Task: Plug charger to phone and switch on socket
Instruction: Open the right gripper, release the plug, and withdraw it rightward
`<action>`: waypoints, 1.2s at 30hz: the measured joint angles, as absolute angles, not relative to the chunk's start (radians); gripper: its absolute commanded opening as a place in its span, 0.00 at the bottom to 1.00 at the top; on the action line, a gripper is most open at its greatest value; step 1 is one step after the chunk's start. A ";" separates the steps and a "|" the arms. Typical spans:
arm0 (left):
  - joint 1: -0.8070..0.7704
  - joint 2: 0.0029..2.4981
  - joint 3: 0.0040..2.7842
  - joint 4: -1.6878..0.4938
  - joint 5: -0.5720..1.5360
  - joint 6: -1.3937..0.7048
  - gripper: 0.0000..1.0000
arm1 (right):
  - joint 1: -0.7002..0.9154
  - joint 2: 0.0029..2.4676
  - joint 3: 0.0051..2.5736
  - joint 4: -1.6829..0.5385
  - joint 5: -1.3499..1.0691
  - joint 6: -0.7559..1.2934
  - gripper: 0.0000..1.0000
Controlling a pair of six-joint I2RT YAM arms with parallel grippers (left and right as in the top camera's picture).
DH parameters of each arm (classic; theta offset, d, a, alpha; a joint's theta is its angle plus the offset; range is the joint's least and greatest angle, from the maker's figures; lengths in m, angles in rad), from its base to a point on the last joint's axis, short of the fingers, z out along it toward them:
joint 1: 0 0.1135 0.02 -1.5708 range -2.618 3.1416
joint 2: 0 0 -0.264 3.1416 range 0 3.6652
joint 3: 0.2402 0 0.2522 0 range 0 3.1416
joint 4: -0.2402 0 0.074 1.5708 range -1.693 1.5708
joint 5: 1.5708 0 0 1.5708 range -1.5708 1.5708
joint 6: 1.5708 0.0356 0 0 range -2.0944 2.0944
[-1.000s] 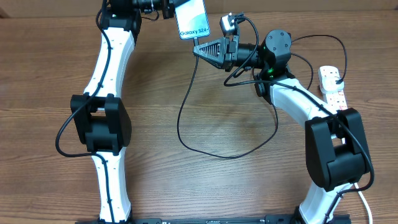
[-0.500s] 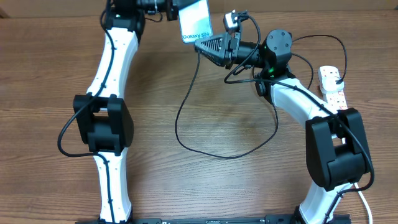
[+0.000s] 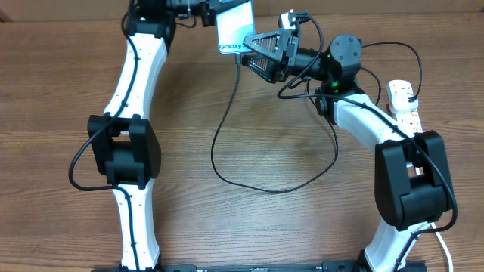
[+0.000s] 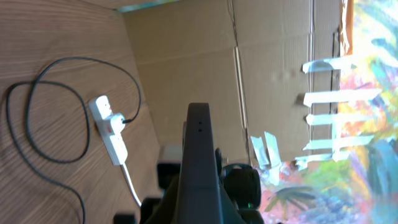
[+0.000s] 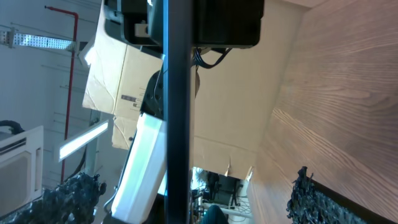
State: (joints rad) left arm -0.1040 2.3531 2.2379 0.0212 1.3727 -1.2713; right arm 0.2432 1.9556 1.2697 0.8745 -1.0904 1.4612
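My left gripper [image 3: 206,10] is shut on the phone [image 3: 234,26] and holds it raised at the table's far edge, pale screen up. In the left wrist view the phone [image 4: 199,155] is a dark slab seen edge-on, rising from that gripper [image 4: 199,208]. My right gripper [image 3: 254,51] is open at the phone's lower edge, its fingers spread wide. The right wrist view shows the phone [image 5: 178,106] as a dark bar between my right gripper's [image 5: 193,183] fingers. The charger cable [image 3: 214,151] runs from the phone's lower edge in a loop to the socket [image 3: 401,97]. Its tip is hidden.
The white socket [image 4: 109,127] lies at the table's right edge with a white plug in it and its thick white cord trailing off. Slack charger cable [image 4: 37,112] loops over the middle of the wooden table. Cardboard panels stand behind the far edge.
My right gripper has gone from shut to wide open and moved up toward the phone's lower edge. The left gripper still holds the phone, shifted slightly.
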 measured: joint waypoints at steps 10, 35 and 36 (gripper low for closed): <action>-0.037 2.353 2.238 -0.227 1.380 -1.179 0.04 | 0.134 1.956 1.269 0.487 -1.135 1.298 1.00; -0.179 2.372 2.241 -1.114 0.662 -0.503 0.04 | 0.127 1.956 1.270 -0.542 -0.538 0.498 1.00; -0.193 2.384 2.241 -1.114 0.641 -0.496 0.04 | 0.127 1.956 1.269 -0.551 -0.504 0.496 1.00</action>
